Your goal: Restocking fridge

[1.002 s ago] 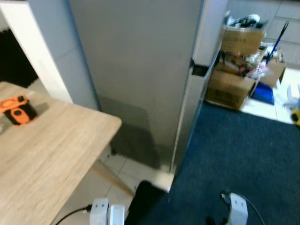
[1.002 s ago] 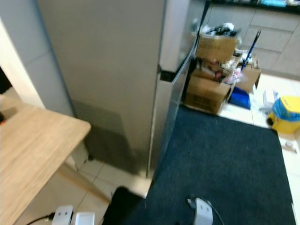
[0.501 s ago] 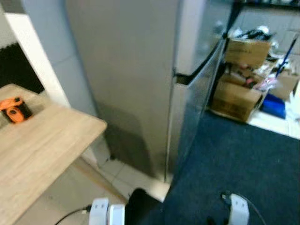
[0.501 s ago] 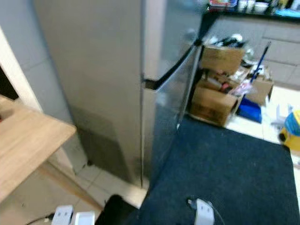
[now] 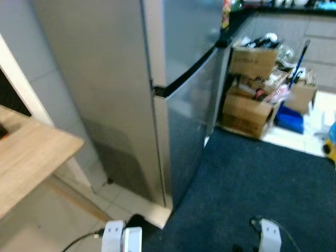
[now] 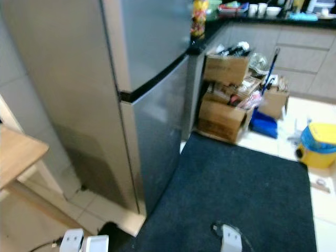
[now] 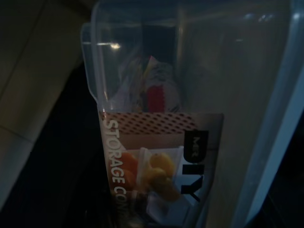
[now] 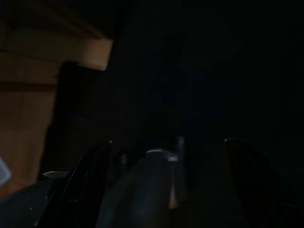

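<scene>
the fridge (image 5: 173,100) stands shut just ahead, beside the rug (image 5: 262,184). a clear tub (image 7: 190,95) of food is seen close before the left wrist; nothing is stocked yet. neither claw's grip can be told.

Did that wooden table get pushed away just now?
No. The wooden table keeps its place beside the fridge; the whole view swung, so the camera moved.
</scene>
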Tool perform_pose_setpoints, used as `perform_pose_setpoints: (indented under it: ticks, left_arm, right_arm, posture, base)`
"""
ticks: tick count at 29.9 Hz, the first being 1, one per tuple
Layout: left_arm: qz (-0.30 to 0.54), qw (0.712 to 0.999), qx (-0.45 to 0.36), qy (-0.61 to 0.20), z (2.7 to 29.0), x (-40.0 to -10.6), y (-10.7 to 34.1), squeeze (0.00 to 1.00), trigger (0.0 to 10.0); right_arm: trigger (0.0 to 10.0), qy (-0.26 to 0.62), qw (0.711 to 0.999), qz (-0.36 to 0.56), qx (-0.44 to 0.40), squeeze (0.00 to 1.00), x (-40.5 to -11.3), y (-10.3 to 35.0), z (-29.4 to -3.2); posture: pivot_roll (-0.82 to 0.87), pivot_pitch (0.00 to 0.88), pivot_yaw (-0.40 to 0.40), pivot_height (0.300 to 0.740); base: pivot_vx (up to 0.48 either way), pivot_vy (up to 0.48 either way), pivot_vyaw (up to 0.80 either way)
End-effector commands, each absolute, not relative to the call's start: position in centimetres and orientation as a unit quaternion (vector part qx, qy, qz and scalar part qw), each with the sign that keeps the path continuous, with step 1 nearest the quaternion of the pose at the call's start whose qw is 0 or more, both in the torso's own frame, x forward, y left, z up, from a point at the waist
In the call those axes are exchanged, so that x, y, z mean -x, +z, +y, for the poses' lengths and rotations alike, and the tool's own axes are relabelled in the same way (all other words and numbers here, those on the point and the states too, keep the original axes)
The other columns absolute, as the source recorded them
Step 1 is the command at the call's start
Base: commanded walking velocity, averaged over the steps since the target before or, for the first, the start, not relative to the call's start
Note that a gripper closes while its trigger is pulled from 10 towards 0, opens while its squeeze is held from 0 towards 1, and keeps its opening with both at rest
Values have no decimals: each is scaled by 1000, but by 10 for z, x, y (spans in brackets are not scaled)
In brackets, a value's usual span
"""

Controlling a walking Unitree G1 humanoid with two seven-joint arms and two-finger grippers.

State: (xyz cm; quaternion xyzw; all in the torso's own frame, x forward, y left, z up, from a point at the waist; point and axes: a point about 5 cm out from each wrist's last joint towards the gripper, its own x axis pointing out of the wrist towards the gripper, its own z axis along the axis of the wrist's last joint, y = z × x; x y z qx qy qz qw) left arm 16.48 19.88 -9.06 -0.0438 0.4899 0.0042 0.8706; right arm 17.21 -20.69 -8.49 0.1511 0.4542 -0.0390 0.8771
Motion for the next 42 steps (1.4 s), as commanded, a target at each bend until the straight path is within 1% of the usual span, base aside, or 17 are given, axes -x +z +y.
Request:
perform_pose_setpoints:
  ticks: [1, 14, 19, 42]
  left_arm:
    - [497, 867, 42, 8, 202, -158, -93, 0, 10000]
    - [498, 866, 42, 8, 202, -157, -93, 0, 10000]
    - [500, 865, 41, 13, 202, -157, -93, 0, 10000]
    - [497, 866, 50, 24, 202, -160, -93, 0, 10000]
  right_arm:
    - [10000, -18, 878, 452, -154, 0, -175, -85, -198]
    - [10000, -19, 876, 458, -150, 0, -171, -86, -198]
    - [10000, -23, 876, 458, -152, 0, -170, -87, -198]
    - [10000, -19, 875, 461, -150, 0, -169, -88, -196]
  posture:
    - [-62, 0, 21, 740]
    - [-62, 0, 21, 740]
    - [-62, 0, 21, 740]
    - [-64, 0, 25, 740]
  base:
    - [0, -420, 775]
    - [0, -422, 780]
    - [0, -407, 0]
    - [0, 0, 0]
